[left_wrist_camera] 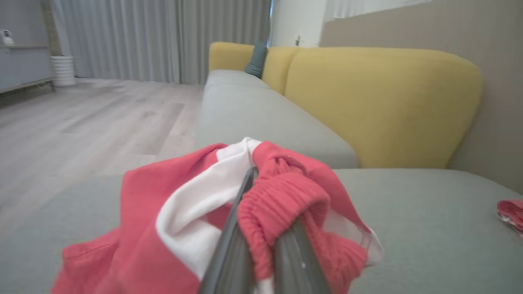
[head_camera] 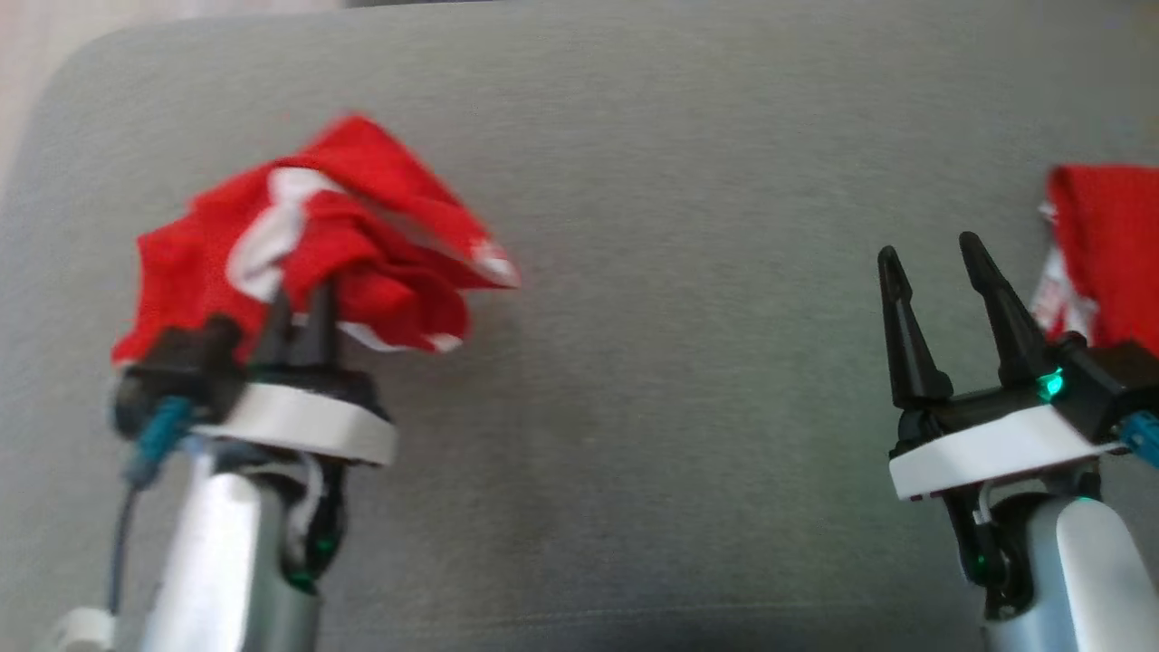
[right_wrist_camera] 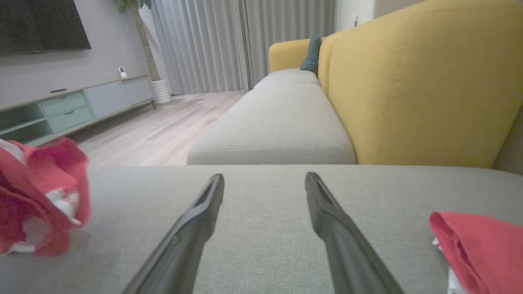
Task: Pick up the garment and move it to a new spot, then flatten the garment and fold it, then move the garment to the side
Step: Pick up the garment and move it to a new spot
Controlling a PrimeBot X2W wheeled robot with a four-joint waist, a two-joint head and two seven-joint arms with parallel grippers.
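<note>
Two pieces of red cloth show on the grey sofa cushion (head_camera: 679,407). At the robot's left, the red garment (head_camera: 362,208) with white trim sits bunched up. The left gripper (head_camera: 299,312) is clamped tight on its ribbed elastic band (left_wrist_camera: 282,200), with fabric pinched between the dark fingers. Whether the bundle is clear of the cushion is hard to tell. The right gripper (head_camera: 931,252) has its jaws spread wide, holding nothing, over bare cushion. Just beside it, to its right, lies a second red piece (head_camera: 1105,235).
</note>
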